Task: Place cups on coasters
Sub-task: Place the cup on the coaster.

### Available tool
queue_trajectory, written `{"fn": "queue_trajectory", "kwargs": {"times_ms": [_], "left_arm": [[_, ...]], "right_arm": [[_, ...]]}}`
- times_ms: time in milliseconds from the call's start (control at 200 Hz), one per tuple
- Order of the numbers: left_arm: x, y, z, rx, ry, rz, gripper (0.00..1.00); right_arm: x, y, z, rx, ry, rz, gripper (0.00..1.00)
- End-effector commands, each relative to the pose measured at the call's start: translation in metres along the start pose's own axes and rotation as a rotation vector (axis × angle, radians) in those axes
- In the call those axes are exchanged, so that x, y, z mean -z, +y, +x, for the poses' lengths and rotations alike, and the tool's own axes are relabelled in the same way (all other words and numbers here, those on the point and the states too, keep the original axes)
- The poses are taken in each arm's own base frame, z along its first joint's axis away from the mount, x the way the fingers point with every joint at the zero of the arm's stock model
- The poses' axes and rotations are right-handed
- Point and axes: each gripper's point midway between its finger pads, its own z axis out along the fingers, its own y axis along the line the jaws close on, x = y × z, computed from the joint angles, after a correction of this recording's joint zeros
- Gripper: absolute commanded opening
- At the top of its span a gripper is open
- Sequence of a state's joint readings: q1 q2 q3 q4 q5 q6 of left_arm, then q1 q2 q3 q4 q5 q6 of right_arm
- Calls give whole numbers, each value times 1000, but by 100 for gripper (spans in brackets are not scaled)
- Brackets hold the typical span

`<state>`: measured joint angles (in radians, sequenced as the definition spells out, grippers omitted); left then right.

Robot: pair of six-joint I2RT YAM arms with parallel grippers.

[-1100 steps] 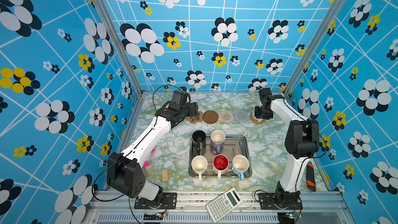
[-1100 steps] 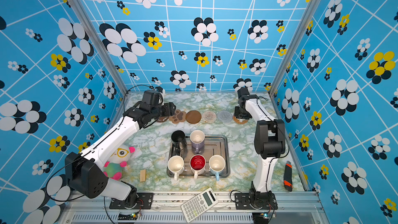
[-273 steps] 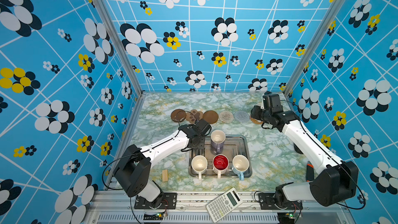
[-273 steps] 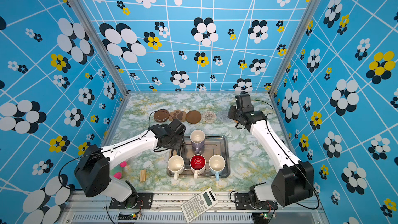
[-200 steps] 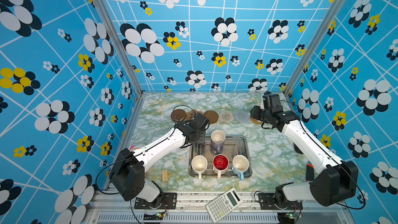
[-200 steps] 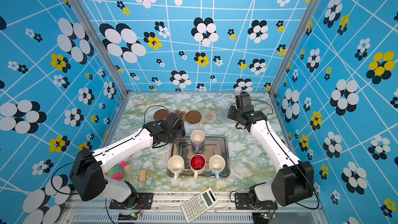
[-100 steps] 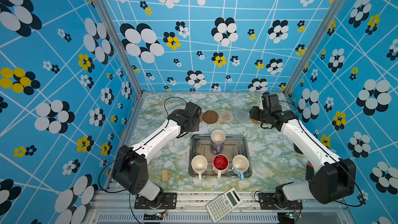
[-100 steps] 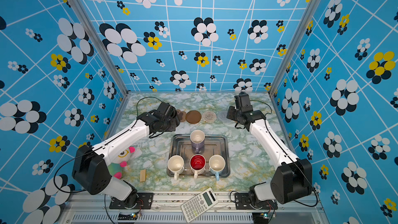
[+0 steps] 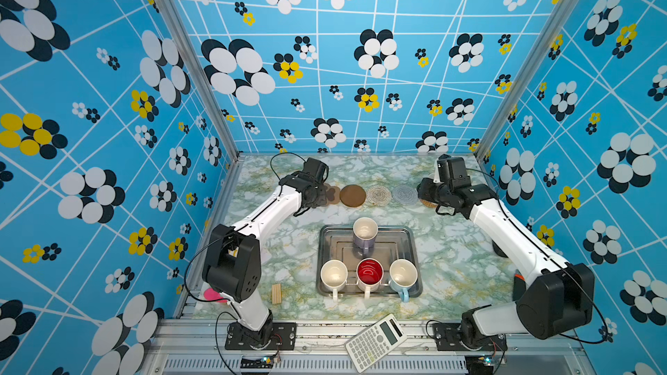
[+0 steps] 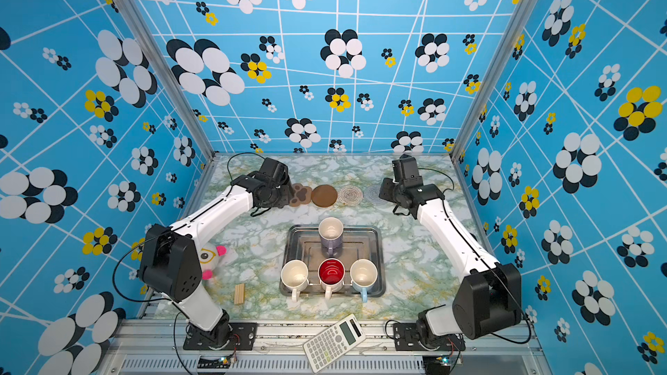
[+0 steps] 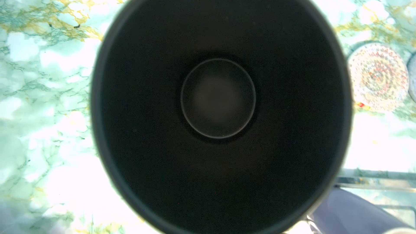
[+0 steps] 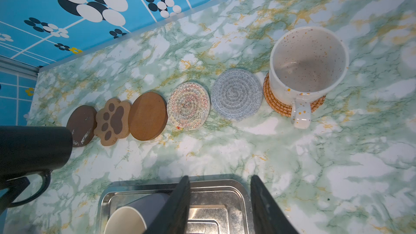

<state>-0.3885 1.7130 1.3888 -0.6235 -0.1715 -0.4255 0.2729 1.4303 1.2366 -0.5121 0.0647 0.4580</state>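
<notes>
My left gripper (image 9: 313, 193) is shut on the black cup (image 12: 33, 147), whose dark inside fills the left wrist view (image 11: 218, 100). It hangs at the left end of the coaster row, beside the dark brown disc (image 12: 82, 124). Along the row lie the paw-print coaster (image 12: 113, 121), a brown disc (image 9: 352, 195), a cream crocheted round (image 9: 379, 195) and a grey-blue one (image 9: 404, 194). The speckled cream cup (image 12: 308, 64) stands on the rattan coaster (image 12: 273, 102). My right gripper (image 12: 220, 183) is open and empty near it. Lavender (image 9: 365, 234), white (image 9: 334, 274), red-inside (image 9: 369, 273) and light blue (image 9: 403, 274) cups stand in the tray (image 9: 411, 247).
A calculator (image 9: 375, 342) lies on the front rail. A small wooden block (image 9: 276, 294) sits front left of the tray, and a plush toy (image 10: 211, 257) lies behind my left arm's base. Blue patterned walls close in three sides.
My left arm has carried the black cup from the tray's back left corner to the left end of the coaster row. The right gripper has stayed near the speckled cup.
</notes>
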Motion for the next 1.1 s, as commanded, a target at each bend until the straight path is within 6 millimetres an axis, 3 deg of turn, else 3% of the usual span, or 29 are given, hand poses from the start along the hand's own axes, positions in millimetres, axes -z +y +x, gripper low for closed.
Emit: {"fn": "queue_trajectory", "kwargs": {"times_ms": [0,450,1095], "left_arm": [[5,-1,-42,20,-113,23,0],[-24,24,-71,44,-122,-9,0],[-73,52,-71,87,-49,-29,0]], "right_arm": [[-1,8,-4,-8,-5,-25,46],[-1,8,-4,-4,10,-13,46],[-1,5,-3,-1,27,8,46]]}}
